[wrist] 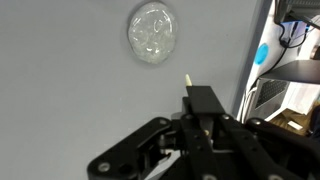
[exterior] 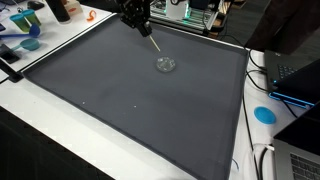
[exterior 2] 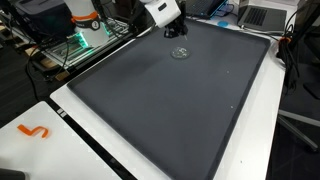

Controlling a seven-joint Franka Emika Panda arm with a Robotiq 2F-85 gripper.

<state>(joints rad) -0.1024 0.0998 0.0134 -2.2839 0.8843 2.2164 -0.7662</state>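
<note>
My gripper (exterior: 138, 22) hangs over the far edge of a dark grey mat (exterior: 120, 100) and is shut on a thin pale stick (exterior: 151, 41). The stick slants down toward a small round clear dish (exterior: 166, 64) on the mat, and its tip ends short of the dish, apart from it. The gripper (exterior 2: 172, 30), dish (exterior 2: 180, 53) and mat (exterior 2: 170, 110) show in both exterior views. In the wrist view the black jaws (wrist: 200, 105) clamp the stick (wrist: 187, 80), with the dish (wrist: 152, 32) ahead on the mat (wrist: 60, 90).
The mat lies on a white table. A blue round disc (exterior: 264, 114) and a laptop (exterior: 295, 75) sit beside it, with cables (exterior: 262, 160) nearby. Blue items (exterior: 25, 35) and a dark bottle (exterior: 60, 10) stand at one corner. An orange piece (exterior 2: 35, 131) lies on the table.
</note>
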